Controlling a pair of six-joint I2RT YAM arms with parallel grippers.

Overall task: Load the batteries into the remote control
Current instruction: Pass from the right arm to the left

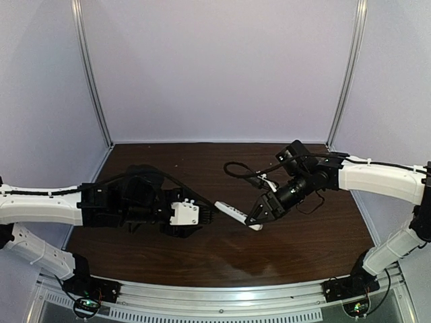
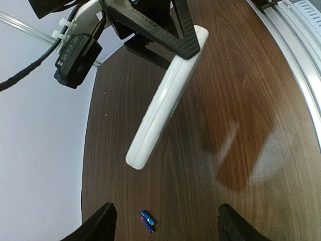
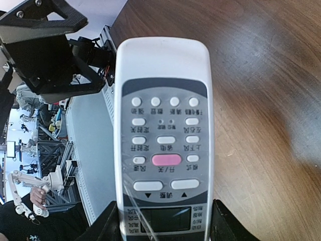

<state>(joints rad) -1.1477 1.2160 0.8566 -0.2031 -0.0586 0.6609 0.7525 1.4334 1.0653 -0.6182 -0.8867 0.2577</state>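
Mid-air: right end effector pinches Chinese-labelled remote control; left end effector spread.

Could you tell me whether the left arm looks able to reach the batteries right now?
Probably yes: the batteries lie on bare table in line with the open left hand, nothing between them; the remote control, held by the right hand, sits off that path.

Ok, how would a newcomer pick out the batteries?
Start at the dark wooden table. The right tool holds the white remote above it; just past the remote's free end, seen between the left tool's open fingers, a pair of batteries lies on the wood. They are tiny and the only blue thing there.
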